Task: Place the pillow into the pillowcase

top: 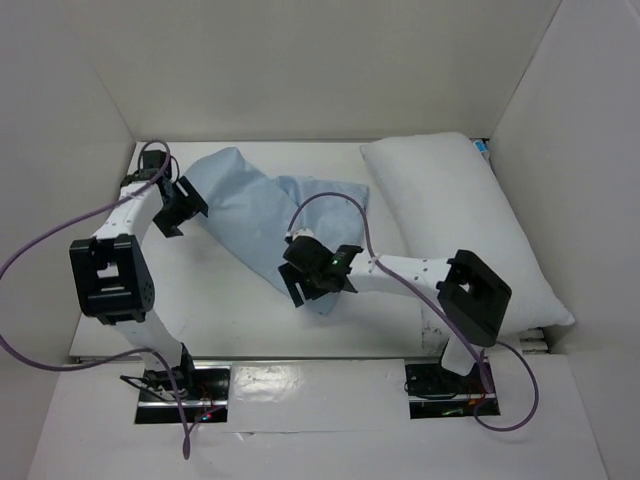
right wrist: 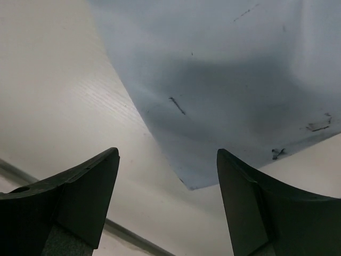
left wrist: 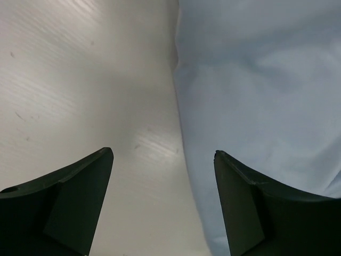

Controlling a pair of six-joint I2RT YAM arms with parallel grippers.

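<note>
Pillowcase (top: 265, 210) is laid diagonally between left gripper (left wrist: 163, 154) and right gripper (right wrist: 168, 153), both spread empty, pillow (top: 460, 220) parked to its right.

Bare table (top: 225, 305) lies open on the near side of the pillowcase (top: 250, 210) and along its left edge. The pillow (top: 450, 200) fills the right side, close against the wall (top: 580, 150).

the pillowcase (top: 250, 205) is thin, matt, creased blue cloth; the pillow (top: 460, 220) is soft matt white fabric; the bench (left wrist: 80, 80) is smooth white, finely ribbed, with a faint sheen; the base plates (top: 215, 395) along the lower frame look like glossy metal.
</note>
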